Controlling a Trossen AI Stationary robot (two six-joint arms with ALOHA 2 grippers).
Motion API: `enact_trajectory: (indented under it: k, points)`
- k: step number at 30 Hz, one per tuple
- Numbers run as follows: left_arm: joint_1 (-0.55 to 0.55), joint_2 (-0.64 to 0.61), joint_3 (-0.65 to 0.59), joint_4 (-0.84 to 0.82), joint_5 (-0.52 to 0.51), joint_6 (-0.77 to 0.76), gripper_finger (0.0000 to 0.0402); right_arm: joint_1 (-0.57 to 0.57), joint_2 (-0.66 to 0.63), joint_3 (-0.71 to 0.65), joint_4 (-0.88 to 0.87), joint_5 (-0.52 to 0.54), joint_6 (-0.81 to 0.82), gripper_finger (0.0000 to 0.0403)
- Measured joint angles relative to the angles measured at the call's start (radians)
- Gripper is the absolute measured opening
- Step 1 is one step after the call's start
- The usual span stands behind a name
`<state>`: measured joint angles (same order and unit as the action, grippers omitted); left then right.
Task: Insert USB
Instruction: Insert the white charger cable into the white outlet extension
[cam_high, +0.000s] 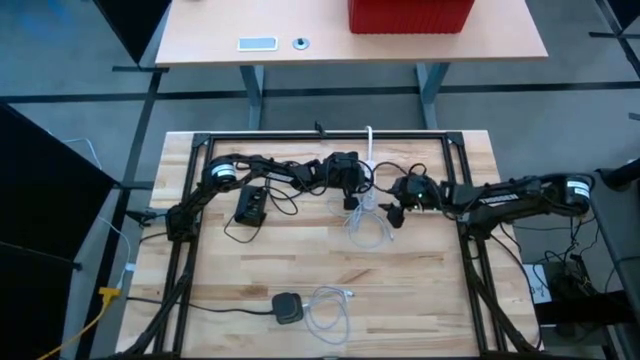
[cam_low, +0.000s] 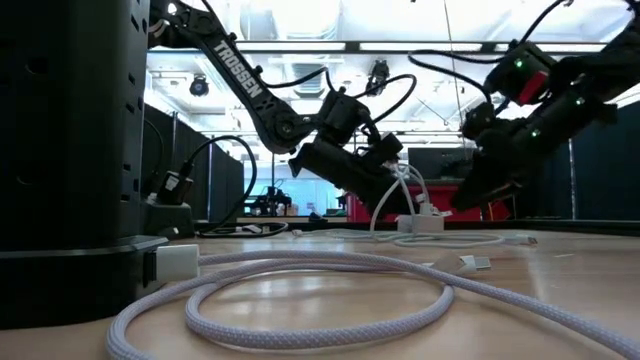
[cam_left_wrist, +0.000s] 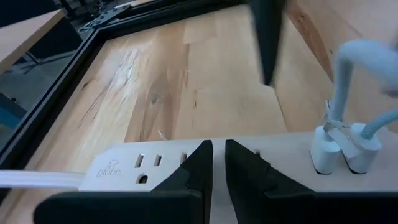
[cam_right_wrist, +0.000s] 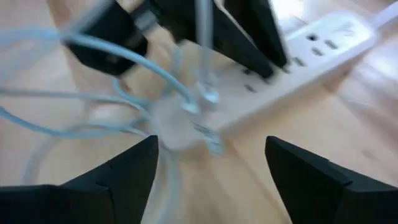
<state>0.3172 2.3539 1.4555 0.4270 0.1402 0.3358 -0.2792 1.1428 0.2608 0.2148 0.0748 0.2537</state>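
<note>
A white power strip (cam_left_wrist: 137, 167) lies on the wooden table near its far middle. Two white USB plugs (cam_left_wrist: 339, 149) stand in its end, and their white cables (cam_high: 368, 228) loop on the table toward the near side. My left gripper (cam_left_wrist: 219, 152) is shut, with its tips on the strip's top; the high view shows it too (cam_high: 352, 195). My right gripper (cam_right_wrist: 211, 155) hovers open just right of the strip (cam_high: 398, 212), above the cable loops, with nothing between its fingers. My left gripper sets its two shut fingertips (cam_left_wrist: 200, 163) on the strip's top face (cam_left_wrist: 171, 158), among the mains sockets. The fingers slant down from the table's left. The strip lies flat on the table.
A black adapter (cam_high: 250, 205) with its cord lies at the left. A black puck (cam_high: 288, 307) and a coiled white cable (cam_high: 330, 312) sit near the front edge. Black frame rails (cam_high: 195, 215) run along the table's sides and far edge.
</note>
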Motion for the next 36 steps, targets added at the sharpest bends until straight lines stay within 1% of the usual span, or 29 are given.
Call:
enact_trajectory:
  k: [2,6,8,10,12,15,17,20,24,26,30,33,36]
  points:
    - [0.0,0.002,0.0,0.03,-0.001,-0.04,0.0032,0.035,0.003,0.016,-0.002,0.013,0.07,0.0287]
    - [0.0,0.014,-0.001,0.08,-0.003,-0.044,0.0032,0.101,0.006,0.061,-0.002,0.038,0.162,0.031]
    - [0.0,0.021,0.002,0.093,-0.002,-0.031,0.0032,0.133,0.018,0.086,-0.014,0.102,0.19,0.0318]
    - [-0.001,0.027,0.01,0.103,-0.003,-0.028,0.0032,0.156,0.043,0.117,-0.081,0.185,0.215,0.0323]
    - [-0.001,0.028,0.017,0.099,-0.003,-0.013,0.0032,0.171,0.081,0.156,-0.154,0.273,0.283,0.0324]
    - [-0.002,0.028,0.02,0.106,-0.002,0.018,0.0032,0.184,0.153,0.204,-0.242,0.348,0.374,0.0325]
    - [-0.002,0.028,0.02,0.112,-0.002,0.021,0.0032,0.187,0.206,0.229,-0.245,0.35,0.424,0.0325]
    - [-0.002,0.028,0.02,0.12,-0.002,0.031,0.0032,0.2,0.279,0.273,-0.239,0.339,0.458,0.0325]
    - [-0.002,0.03,0.019,0.143,-0.004,0.045,0.0032,0.207,0.363,0.316,-0.242,0.361,0.519,0.0325]
    - [-0.002,0.03,0.019,0.146,-0.002,0.047,0.0032,0.207,0.397,0.32,-0.244,0.354,0.571,0.0325]
    - [-0.002,0.03,0.019,0.144,-0.004,0.055,0.0032,0.204,0.434,0.321,-0.255,0.395,0.658,0.032]
    - [-0.002,0.026,0.02,0.135,-0.001,0.054,0.0032,0.204,0.444,0.321,-0.251,0.418,0.667,0.0303]
    - [-0.002,0.023,0.02,0.13,-0.003,0.055,0.0032,0.204,0.426,0.318,-0.26,0.451,0.665,0.0265]
